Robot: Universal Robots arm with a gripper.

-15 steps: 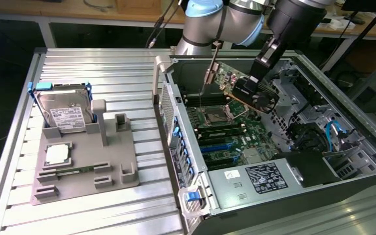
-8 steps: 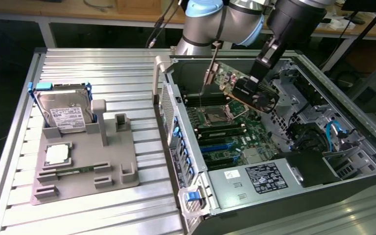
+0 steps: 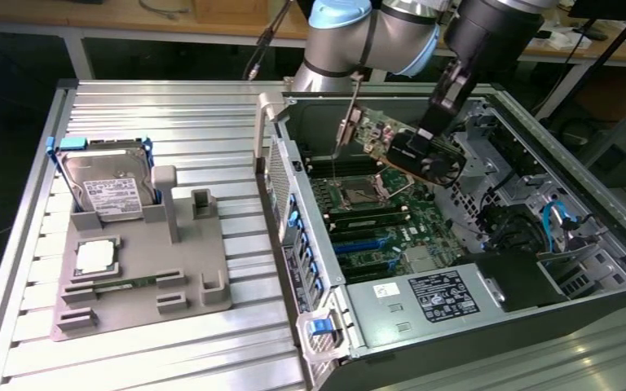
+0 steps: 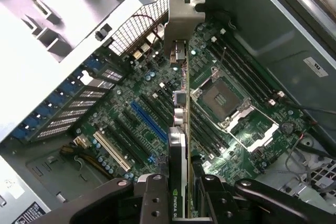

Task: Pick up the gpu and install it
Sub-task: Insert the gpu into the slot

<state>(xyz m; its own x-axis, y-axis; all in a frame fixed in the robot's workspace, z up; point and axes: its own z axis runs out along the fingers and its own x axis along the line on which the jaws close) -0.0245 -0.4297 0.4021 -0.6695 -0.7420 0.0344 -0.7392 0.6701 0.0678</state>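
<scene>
The gpu (image 3: 373,134) is a thin green-and-dark circuit card with a silvery bracket along one end. It hangs in the air over the open computer case (image 3: 606,212), above the motherboard (image 3: 373,220). My gripper (image 3: 435,122) is shut on the card's end away from the bracket. In the wrist view the gpu (image 4: 179,145) appears edge-on like a blade, its bracket (image 4: 184,17) pointing toward the case's rear wall. My gripper (image 4: 181,203) clamps it between two dark fingers (image 4: 152,198). The card hovers above the expansion slots, well clear of the blue slot (image 4: 149,121), and touches none of them.
The empty processor socket (image 4: 223,98) lies beside the card's line. A power supply (image 3: 422,297) fills the case's near end. On the ribbed table, a grey fixture (image 3: 139,269) holds a hard drive (image 3: 101,183) with blue rails and a square silver processor chip (image 3: 95,257).
</scene>
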